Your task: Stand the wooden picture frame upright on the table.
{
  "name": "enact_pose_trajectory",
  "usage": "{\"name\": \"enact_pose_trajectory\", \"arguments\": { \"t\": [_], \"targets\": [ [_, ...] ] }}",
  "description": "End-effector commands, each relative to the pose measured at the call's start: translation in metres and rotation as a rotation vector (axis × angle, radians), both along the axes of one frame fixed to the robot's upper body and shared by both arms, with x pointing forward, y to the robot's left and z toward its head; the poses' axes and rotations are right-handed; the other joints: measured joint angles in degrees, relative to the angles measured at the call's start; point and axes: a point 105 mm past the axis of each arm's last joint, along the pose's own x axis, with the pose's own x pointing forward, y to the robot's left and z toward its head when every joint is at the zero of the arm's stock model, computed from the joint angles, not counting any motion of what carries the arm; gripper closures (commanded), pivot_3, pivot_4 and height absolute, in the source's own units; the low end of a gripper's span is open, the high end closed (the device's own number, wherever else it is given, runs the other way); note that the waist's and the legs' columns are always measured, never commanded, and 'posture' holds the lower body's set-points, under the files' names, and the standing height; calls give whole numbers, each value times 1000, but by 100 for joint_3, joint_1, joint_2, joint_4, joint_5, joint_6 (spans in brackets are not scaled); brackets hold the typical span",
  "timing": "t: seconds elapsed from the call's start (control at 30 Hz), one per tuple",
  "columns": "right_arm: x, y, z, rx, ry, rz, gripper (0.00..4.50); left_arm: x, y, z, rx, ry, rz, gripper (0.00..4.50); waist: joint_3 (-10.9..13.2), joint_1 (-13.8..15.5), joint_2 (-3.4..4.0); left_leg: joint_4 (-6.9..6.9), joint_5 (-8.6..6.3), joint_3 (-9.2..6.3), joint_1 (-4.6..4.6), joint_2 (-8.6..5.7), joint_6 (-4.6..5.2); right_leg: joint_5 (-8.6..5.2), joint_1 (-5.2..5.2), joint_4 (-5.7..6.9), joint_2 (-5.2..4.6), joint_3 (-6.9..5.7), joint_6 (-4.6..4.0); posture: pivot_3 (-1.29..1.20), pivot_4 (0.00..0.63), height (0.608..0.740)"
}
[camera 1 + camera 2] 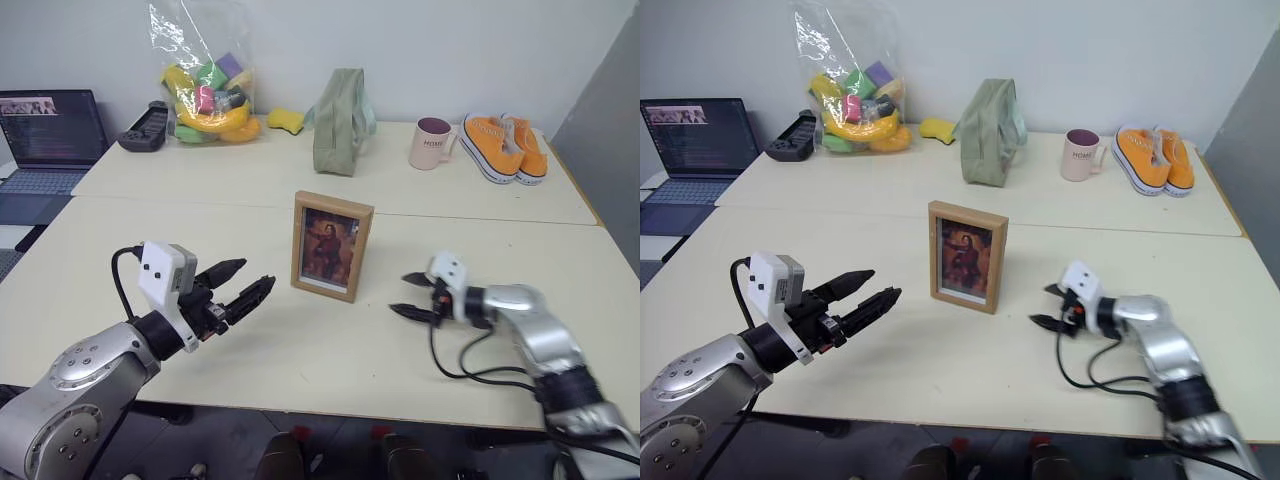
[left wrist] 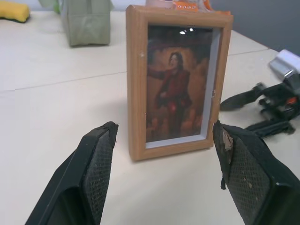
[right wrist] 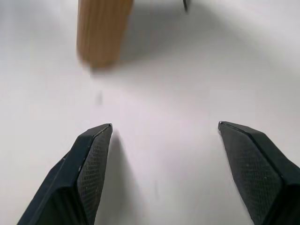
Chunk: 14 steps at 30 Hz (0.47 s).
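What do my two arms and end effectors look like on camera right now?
Both arms have silver-grey metal shells with dark joints. Each wrist carries a small white boxy camera housing. The left end effector and right end effector each have two black tapered fingers with cross-hatched inner pads. Black cables loop from both wrists, longest beside the right arm.

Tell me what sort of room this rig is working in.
Probably an office or lab workspace: pale joined tables, an open laptop at the left edge, and props along the back, such as a pink mug and orange shoes.

Laptop (image 1: pixel 45 135), toy bag (image 1: pixel 205 85), green pouch (image 1: pixel 340 108), mug (image 1: pixel 432 143), orange shoes (image 1: pixel 505 147).
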Motion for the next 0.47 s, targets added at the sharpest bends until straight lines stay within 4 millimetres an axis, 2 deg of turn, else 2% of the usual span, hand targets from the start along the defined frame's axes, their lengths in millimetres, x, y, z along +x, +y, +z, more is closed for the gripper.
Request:
{"name": "enact_pose_trajectory", "arguments": {
  "t": [0.03,0.13,0.3,0.47],
  "targets": [
    [-26,-1,49,-24,-107,48,669,1,1,8,-4,-25,-30,1035,0,-17,0,-10,0,2,4,1,0,0,0,-4,0,2,0,0,150,740],
    [-35,1,70,-29,-168,37,669,3,-2,7,-11,-18,-57,1035,0,-120,-1,-19,0,4,10,12,1,0,-2,-4,9,6,-1,0,150,740],
    [-40,8,94,11,-233,28,669,6,-4,9,-22,-15,-88,1035,1,-119,-3,-16,0,6,8,4,0,0,1,-7,3,5,0,0,150,740],
    [-42,10,95,22,-226,26,669,8,-3,11,-25,-21,-103,1035,1,-109,-4,-16,0,6,8,1,1,1,1,-9,1,4,1,0,150,740]
  ]
}}
